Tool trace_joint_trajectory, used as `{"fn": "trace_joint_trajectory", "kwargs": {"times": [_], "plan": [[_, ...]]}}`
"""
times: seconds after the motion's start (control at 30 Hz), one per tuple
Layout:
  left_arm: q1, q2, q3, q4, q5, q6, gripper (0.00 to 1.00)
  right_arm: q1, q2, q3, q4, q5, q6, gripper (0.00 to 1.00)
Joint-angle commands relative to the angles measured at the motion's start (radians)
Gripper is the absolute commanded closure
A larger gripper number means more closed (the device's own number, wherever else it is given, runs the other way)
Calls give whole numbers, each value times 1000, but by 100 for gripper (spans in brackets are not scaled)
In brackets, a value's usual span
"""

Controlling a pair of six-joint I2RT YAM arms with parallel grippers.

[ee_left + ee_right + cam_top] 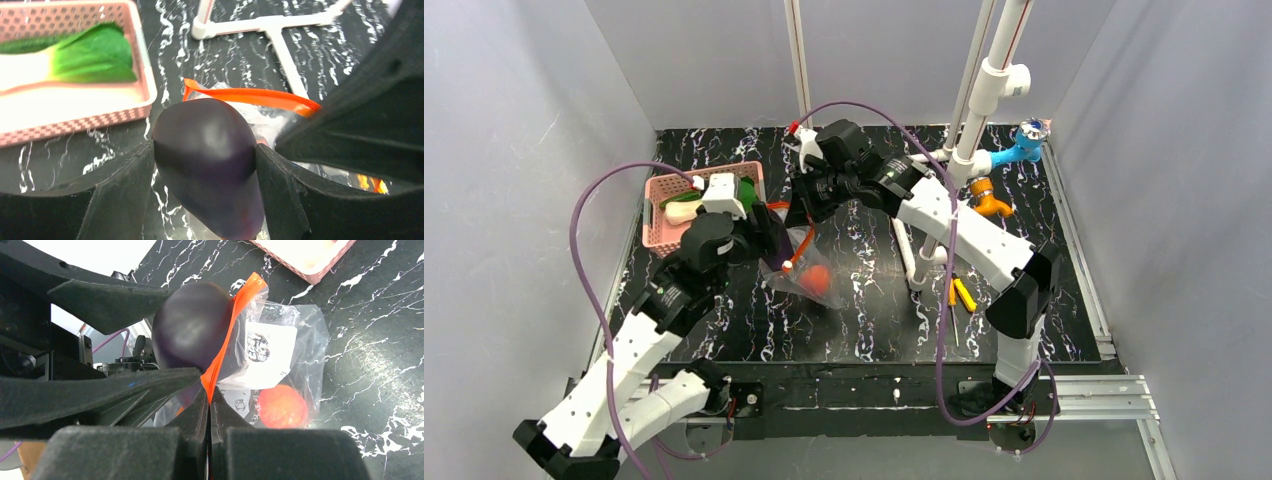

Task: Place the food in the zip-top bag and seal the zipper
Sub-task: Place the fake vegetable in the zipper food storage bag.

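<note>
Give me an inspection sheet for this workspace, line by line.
Surface: black, white-veined table top.
Job's things: eggplant at the mouth of the zip-top bag; tomato inside the bag; bok choy in the pink basket; zipper unsealed.
Clutter: yellow-handled tools, white pipe frame, blue fitting and orange fitting at back right.
Hands: left hand clamped on the eggplant; right hand shut on the zipper.
Cables: left purple cable and right purple cable, one looping off each arm.
Surroundings: grey walls; metal rail at the near edge.
</note>
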Motion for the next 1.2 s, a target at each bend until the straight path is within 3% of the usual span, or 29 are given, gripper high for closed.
{"fn": "trace_joint_trajectory", "kwargs": {"times": [0.0,0.1,0.2,0.37,0.6,0.7,0.87,1.07,1.17], "plan": [[-4,52,97,-212,-166,-224,100,2,14,19,65,-35,-39,99],[-4,66,88,-185,-221,-353,100,7,9,-26,118,-70,-26,99],[-4,24,-13,11,-241,-357,100,8,-3,-58,152,-97,17,99],[-4,70,47,-29,-342,-450,100,7,-28,-120,203,-147,76,99],[-4,100,65,-62,-163,-413,100,-6,-53,-145,253,-145,60,99],[-4,61,-32,42,4,-304,100,-30,-47,-114,235,-158,58,99],[-4,-60,-257,326,132,-146,100,-45,-48,-92,203,-167,68,99],[-4,-71,-244,273,216,87,100,-45,-14,-15,134,-195,65,99],[-4,-33,-182,204,186,109,100,-44,-9,-3,158,-221,96,99]]}}
